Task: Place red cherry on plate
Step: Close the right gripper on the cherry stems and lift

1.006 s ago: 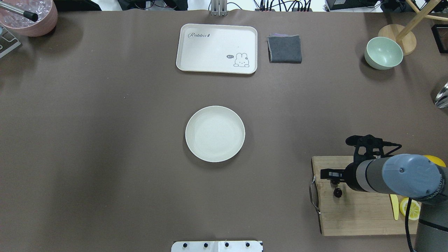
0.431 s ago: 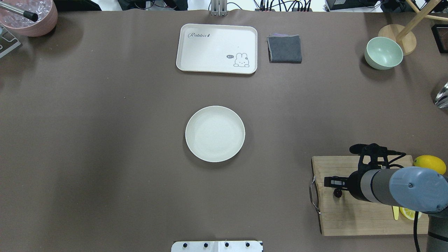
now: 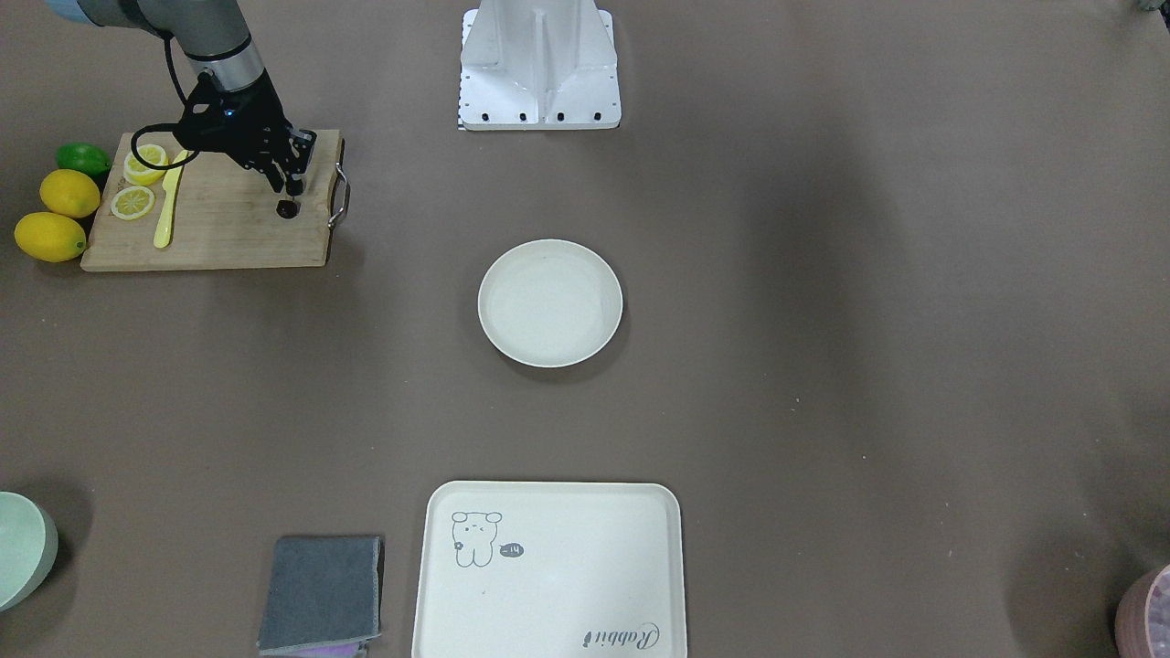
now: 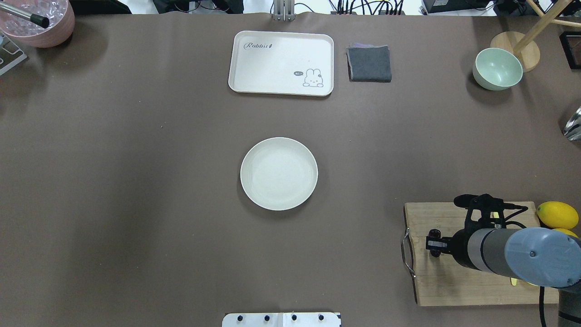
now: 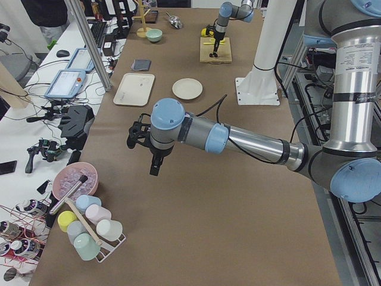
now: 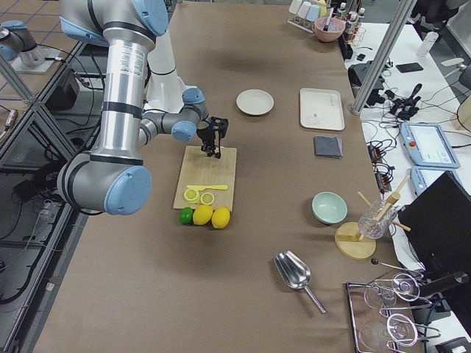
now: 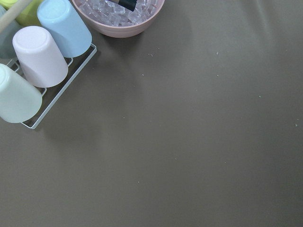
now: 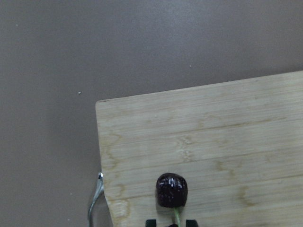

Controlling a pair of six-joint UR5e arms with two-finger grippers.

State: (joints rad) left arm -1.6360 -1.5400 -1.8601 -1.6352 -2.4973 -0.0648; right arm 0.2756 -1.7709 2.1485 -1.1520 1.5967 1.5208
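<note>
The red cherry (image 8: 171,189) is tiny and dark maroon and lies near the handle end of a wooden cutting board (image 3: 219,228); it also shows from the front (image 3: 287,208). My right gripper (image 8: 171,223) hangs low just behind the cherry and is closing, its two fingertips on either side of the green stem. In the overhead view the right gripper (image 4: 431,245) covers only part of the cherry. The round cream plate (image 4: 279,174) sits bare at the table's centre, well to the left of the board. My left gripper (image 5: 153,167) hovers over bare table far away; I cannot tell whether it is open or shut.
Lemon slices (image 3: 133,202), a yellow knife (image 3: 164,215), whole lemons (image 3: 50,236) and a lime (image 3: 84,158) crowd the board's far end. At the back stand a rabbit tray (image 4: 281,62), a grey cloth (image 4: 369,63) and a green bowl (image 4: 497,69). A pink ice bowl (image 7: 118,14) and a cup rack (image 7: 40,56) lie under my left wrist.
My right gripper has come back toward the robot over the board, closing in on the cherry. A whole lemon beside the board has come into view. The plate has not moved.
</note>
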